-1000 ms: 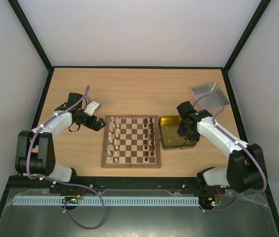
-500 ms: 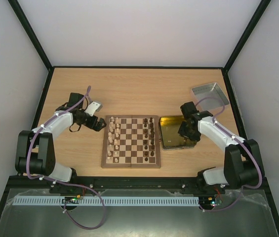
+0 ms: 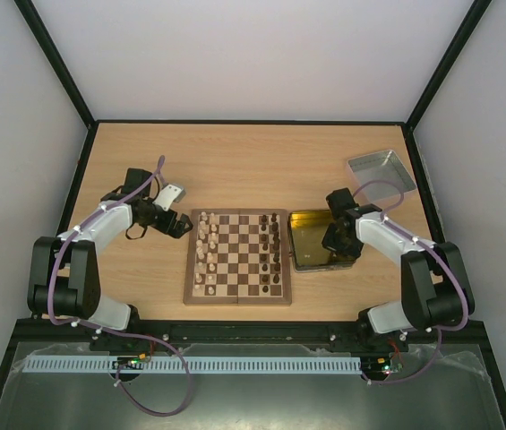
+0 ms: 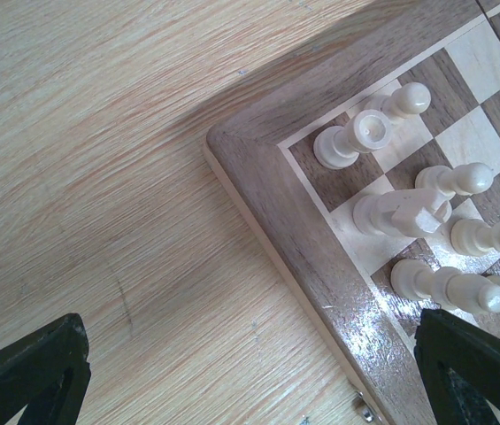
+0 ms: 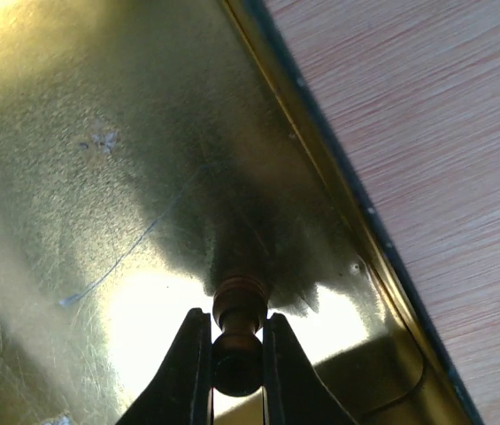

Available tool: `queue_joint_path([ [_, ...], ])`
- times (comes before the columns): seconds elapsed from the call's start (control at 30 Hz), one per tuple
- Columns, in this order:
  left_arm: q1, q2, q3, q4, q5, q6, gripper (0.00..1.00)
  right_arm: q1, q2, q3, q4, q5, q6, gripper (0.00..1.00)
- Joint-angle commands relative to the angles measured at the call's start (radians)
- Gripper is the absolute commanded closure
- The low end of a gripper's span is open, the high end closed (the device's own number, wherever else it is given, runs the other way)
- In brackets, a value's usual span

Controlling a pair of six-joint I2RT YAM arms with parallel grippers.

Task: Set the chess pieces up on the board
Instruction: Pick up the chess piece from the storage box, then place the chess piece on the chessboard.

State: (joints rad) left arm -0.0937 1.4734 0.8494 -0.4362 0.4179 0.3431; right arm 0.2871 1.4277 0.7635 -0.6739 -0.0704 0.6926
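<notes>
1. Chess pieces: the pale ones (image 4: 409,212) are standing in files down the board's left side and the dark ones (image 3: 273,251) down its right. The board (image 3: 235,301) is sitting near the middle of the desk's near edge.
2. The right gripper (image 5: 237,354) is clenching one dark piece (image 5: 240,297) inside the gold tin (image 5: 73,133), which is lying just beside the board on the side toward the desk's right edge.
3. The left gripper (image 4: 250,376) is hovering released off the board's far-left corner, holding nothing.
4. Judgement: the step in hand is lifting this piece out of the tin.
5. Doing it well means rising straight up until the piece is clearing the tin wall (image 5: 320,150), then travelling toward the dark side.
6. The pinch is looking narrow and round, so moving slowly is advisable.
7. Which square is waiting is too small to tell.
8. Lower until the base is resting flat before letting go, keeping clear of the neighbouring pieces.
</notes>
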Motion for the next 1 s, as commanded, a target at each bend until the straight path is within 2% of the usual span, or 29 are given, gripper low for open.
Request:
queue_joint_path([
  [0.0, -0.005, 0.016, 0.003, -0.009, 0.010, -0.001, 0.00, -0.005, -0.008, 0.005, 0.010, 0.029, 0.012, 0.98],
  [0.3, -0.006, 0.019, 0.005, -0.008, 0.009, -0.001, 0.00, 0.001, -0.131, 0.118, -0.116, 0.084, -0.003, 0.98],
  [0.43, -0.008, 0.018, 0.004, -0.007, 0.004, -0.003, 0.00, 0.054, -0.173, 0.149, -0.157, 0.108, 0.017, 0.98],
  [0.7, -0.008, 0.021, 0.000, -0.006, -0.006, -0.004, 0.00, 0.377, -0.209, 0.155, -0.229, 0.129, 0.166, 0.98],
  [0.97, -0.010, 0.026, 0.003, -0.004, -0.011, -0.006, 0.00, 0.638, -0.200, 0.178, -0.300, 0.123, 0.269, 0.98],
])
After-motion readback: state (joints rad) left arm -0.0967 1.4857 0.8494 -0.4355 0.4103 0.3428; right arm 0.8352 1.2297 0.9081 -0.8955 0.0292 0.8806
